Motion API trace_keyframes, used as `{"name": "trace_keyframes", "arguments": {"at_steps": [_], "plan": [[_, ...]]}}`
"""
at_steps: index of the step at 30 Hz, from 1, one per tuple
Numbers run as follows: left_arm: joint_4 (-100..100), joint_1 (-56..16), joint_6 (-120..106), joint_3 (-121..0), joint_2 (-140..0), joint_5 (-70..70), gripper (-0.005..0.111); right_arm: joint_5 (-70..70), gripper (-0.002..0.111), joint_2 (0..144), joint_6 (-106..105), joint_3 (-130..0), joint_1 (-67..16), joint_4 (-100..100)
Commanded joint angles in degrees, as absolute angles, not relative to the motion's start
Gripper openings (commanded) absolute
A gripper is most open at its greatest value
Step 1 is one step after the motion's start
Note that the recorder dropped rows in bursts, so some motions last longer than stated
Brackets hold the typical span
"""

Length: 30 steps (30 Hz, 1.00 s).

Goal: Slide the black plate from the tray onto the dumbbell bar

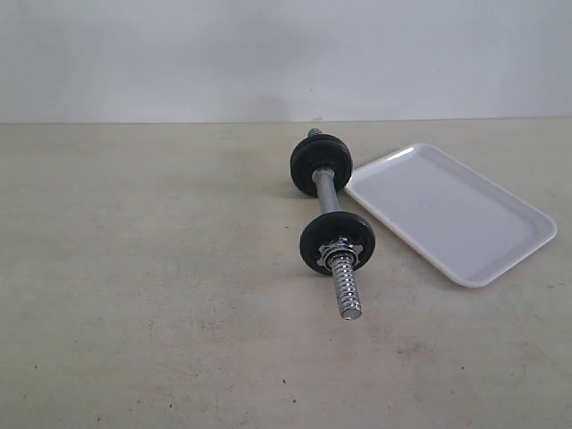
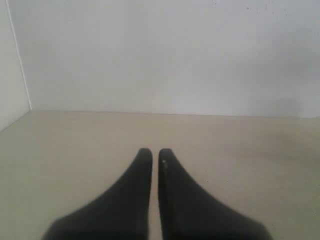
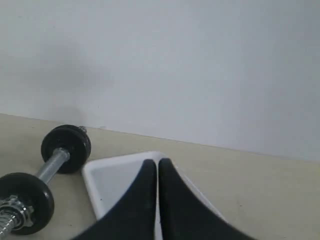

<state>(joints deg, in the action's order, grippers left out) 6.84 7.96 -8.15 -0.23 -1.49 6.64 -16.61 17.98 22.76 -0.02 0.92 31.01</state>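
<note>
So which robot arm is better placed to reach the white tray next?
Probably right. The right gripper, shut, points over the tray, with the dumbbell close beside. The left gripper faces only table and wall.

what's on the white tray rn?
Nothing: the flat white rectangular plastic tray shows bare all over in the exterior view. In the right wrist view the shut right gripper covers part of it.

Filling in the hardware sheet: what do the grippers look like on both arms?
Left gripper: two matte black fingers, broad at the base, curving in to narrow rounded tips; one tip carries a small pale speck. Right gripper: same black tapered fingers. No cables, labels or markings show. The arms themselves are out of every view.
</note>
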Motion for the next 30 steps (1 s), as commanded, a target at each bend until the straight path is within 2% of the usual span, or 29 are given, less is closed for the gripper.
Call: {"name": "trace_keyframes", "arguments": {"at_steps": [1,30], "plan": [[8.4,8.0,-7.3,0.0,-1.1,7.2,0.004,-16.9,0.0,17.9,23.5,0.0,-1.7,32.8],[9.6,8.0,-7.3,0.0,-1.1,7.6,0.004,-9.4,0.0,17.9,21.4,0.0,-2.2,28.3]]}}
